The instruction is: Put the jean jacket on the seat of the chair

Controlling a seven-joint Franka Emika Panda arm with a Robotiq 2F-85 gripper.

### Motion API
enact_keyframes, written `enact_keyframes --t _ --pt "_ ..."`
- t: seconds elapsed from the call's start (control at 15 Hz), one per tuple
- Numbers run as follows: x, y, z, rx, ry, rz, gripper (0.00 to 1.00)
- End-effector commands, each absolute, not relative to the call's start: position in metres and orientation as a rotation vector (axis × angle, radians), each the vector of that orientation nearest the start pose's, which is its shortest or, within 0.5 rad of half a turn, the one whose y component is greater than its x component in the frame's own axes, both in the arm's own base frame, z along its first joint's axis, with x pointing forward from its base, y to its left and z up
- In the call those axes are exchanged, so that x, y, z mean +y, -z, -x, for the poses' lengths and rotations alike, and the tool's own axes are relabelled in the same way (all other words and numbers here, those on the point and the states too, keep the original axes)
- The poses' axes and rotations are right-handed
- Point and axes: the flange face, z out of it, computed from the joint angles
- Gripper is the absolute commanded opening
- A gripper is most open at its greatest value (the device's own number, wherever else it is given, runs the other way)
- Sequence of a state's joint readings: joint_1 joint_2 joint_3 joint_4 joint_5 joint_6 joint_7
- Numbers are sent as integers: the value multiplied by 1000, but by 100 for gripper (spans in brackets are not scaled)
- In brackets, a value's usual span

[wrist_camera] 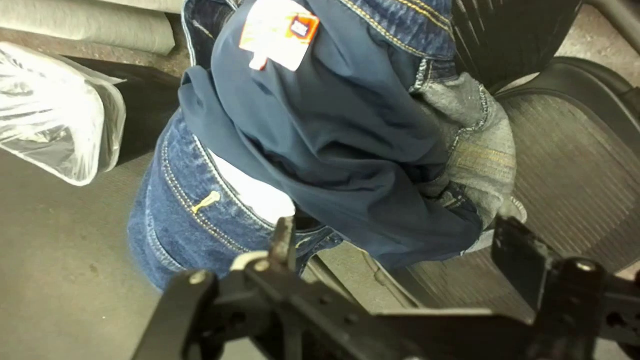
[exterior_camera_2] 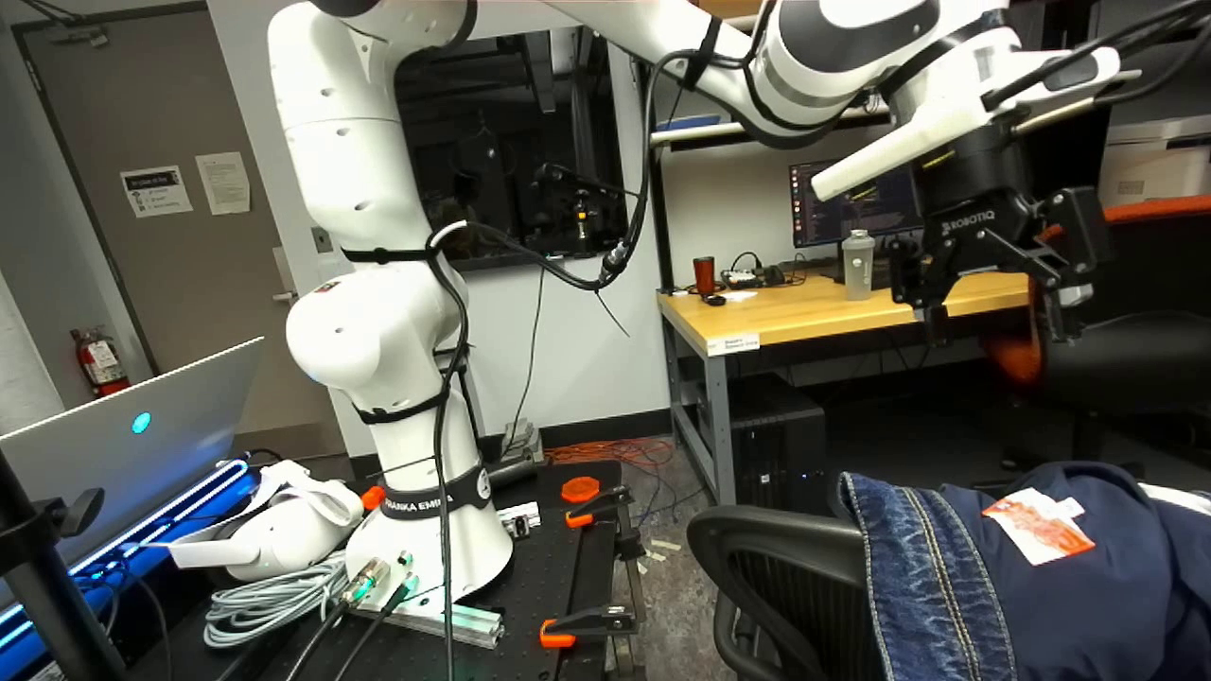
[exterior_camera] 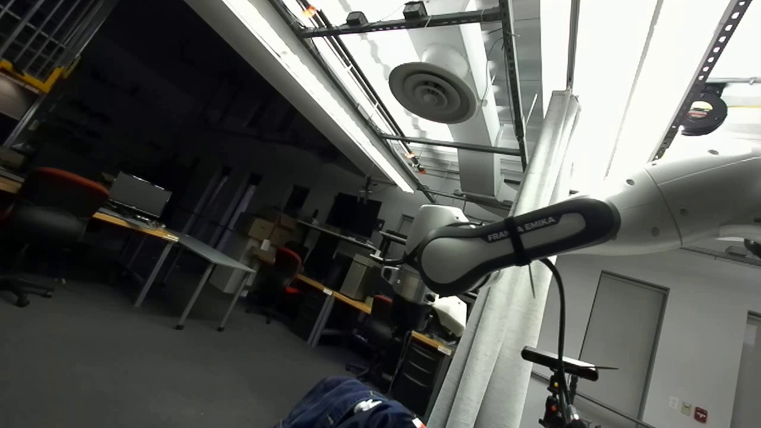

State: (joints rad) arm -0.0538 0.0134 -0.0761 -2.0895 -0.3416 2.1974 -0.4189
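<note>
Wrist view: one jean jacket point(wrist_camera: 320, 125), one chair point(wrist_camera: 570, 170).

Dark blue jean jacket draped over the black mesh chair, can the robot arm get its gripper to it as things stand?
Probably yes: the black Robotiq gripper hangs open above the dark blue jean jacket, and no obstacle shows between them in the wrist view.

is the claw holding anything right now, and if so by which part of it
Nothing is held: the claw is open, its jaws apart with nothing gripped between them, and the jean jacket lies below, clear of it.
</note>
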Motion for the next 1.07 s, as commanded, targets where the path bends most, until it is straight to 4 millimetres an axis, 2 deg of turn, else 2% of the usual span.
enact_keyframes --t 0.0,0.27,0.67,0.87,1.0 --pt "-95 -412 -582 -1078 -153 3225 100" --pt "-98 -390 -602 -1234 -297 3172 100" --pt "-96 -363 -627 -1421 -421 3251 100" --pt "-92 -352 -630 -1559 -471 3271 100" --pt "-89 -341 -625 -1625 -509 3254 100"
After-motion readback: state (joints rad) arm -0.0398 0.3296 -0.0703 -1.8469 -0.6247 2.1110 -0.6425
